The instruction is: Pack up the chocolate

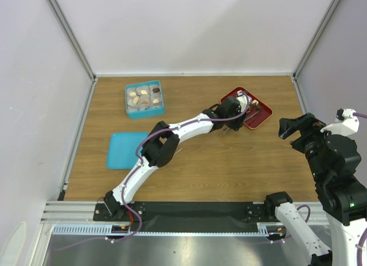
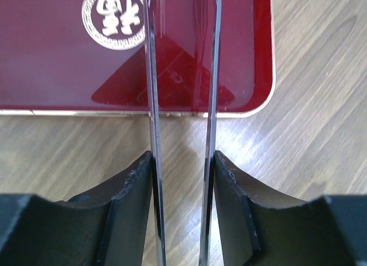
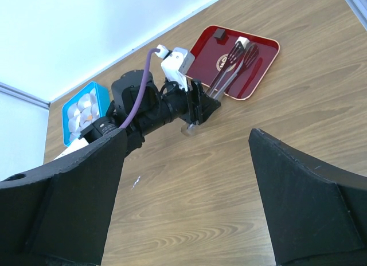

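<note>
Several choc pcs (image 1: pixel 143 92), tan, cream, dk brown, in teal box (image 1: pixel 144 114).

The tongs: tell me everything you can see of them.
The tongs are long, thin, shiny metal, with two flat arms running side by side, slightly apart. The left gripper is closed on them, its black fingers pressing the arms from outside. They point away from the wrist over the red tray, which mirrors them. In the right wrist view their wider heads are over the tray, with a small pale piece at the tips; contact there is unclear.
</note>
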{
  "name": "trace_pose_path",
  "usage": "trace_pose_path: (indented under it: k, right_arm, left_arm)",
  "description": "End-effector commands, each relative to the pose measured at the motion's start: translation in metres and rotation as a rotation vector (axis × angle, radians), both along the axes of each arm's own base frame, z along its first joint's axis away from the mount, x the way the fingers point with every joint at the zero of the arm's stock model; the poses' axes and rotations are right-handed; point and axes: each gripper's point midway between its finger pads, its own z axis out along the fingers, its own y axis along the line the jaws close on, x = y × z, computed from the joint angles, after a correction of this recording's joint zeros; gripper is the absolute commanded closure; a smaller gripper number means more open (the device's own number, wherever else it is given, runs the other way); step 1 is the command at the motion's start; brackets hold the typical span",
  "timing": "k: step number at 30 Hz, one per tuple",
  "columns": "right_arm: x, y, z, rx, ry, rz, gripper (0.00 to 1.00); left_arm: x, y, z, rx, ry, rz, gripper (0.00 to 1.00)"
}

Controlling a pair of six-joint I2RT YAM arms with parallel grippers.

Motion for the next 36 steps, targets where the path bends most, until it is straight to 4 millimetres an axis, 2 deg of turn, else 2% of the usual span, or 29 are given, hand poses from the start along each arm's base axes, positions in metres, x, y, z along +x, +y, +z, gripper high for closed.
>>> trace_pose_path:
  k: [1,6,14,18,27,33,34,36]
  right_arm:
    - [-0.001,-0.004,0.015,-0.014,-0.045,-0.013,0.06]
    - [0.001,-0.004,0.014,-0.014,-0.039,-0.013,0.06]
    - [0.000,-0.004,0.014,-0.015,-0.039,-0.015,0.06]
    - [0.001,-0.004,0.015,-0.015,-0.040,-0.016,0.06]
    - [0.002,-0.003,0.015,-0.009,-0.042,-0.014,0.06]
    - [0.001,-0.004,0.013,-0.004,-0.041,-0.018,0.06]
    - [0.001,-0.004,0.013,-0.001,-0.043,-0.019,0.06]
    - [0.001,-0.002,0.013,0.003,-0.043,-0.013,0.06]
  left_arm:
    - [0.013,-0.014,0.030,-0.047,-0.080,0.002,0.51]
    - [0.013,-0.016,0.034,-0.058,-0.088,-0.008,0.51]
    - [0.012,-0.018,0.025,-0.053,-0.070,-0.013,0.51]
    - [0.012,-0.018,0.023,-0.050,-0.066,-0.016,0.55]
    - [0.013,-0.014,0.027,-0.035,-0.078,-0.002,0.57]
    - [0.009,0.000,0.059,-0.055,-0.124,0.015,0.57]
    - [0.006,0.003,0.058,-0.049,-0.124,0.012,0.57]
    - [0.005,0.005,0.074,-0.065,-0.141,0.012,0.57]
